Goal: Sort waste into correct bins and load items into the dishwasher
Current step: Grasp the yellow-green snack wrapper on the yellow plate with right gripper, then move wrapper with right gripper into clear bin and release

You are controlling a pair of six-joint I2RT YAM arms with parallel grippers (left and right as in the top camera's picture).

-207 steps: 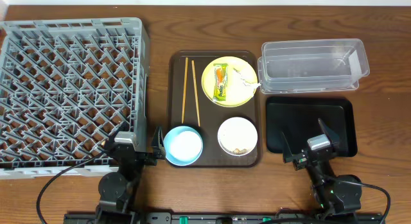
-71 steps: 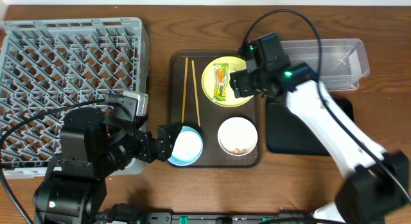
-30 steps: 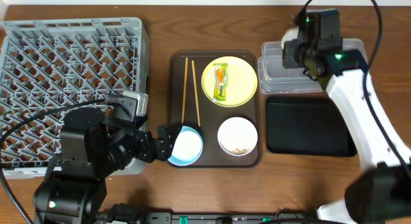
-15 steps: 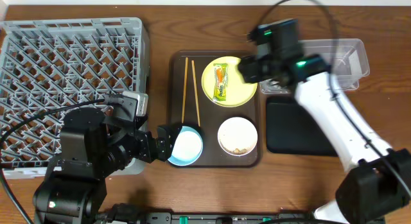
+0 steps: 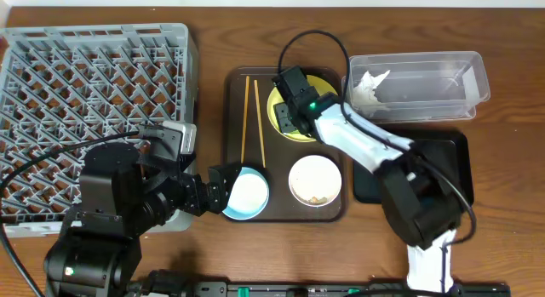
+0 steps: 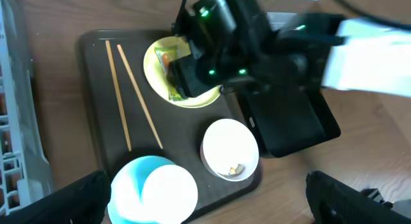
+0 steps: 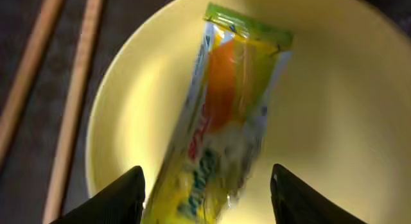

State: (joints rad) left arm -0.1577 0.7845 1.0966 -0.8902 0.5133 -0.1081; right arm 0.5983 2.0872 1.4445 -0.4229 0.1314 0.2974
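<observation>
**Wooden table [image 5: 511, 161], brown tray [image 5: 278, 161] central**

Left of the tray, the left gripper [image 5: 218, 188] sits beside the blue bowl [image 5: 245, 193], jaws spread wide. On it, the right gripper [image 7: 209, 195], jaws parted, straddles the wrapper [image 7: 225, 115] on the yellow plate [image 7: 321, 89]. Right, a tissue [image 5: 368, 82] lies in the clear tub [image 5: 443, 93].

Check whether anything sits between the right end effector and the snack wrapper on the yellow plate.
Nothing visible does. The right end effector hangs open directly above the snack wrapper, which lies uncovered on the yellow plate, with one finger to each side of it.
</observation>
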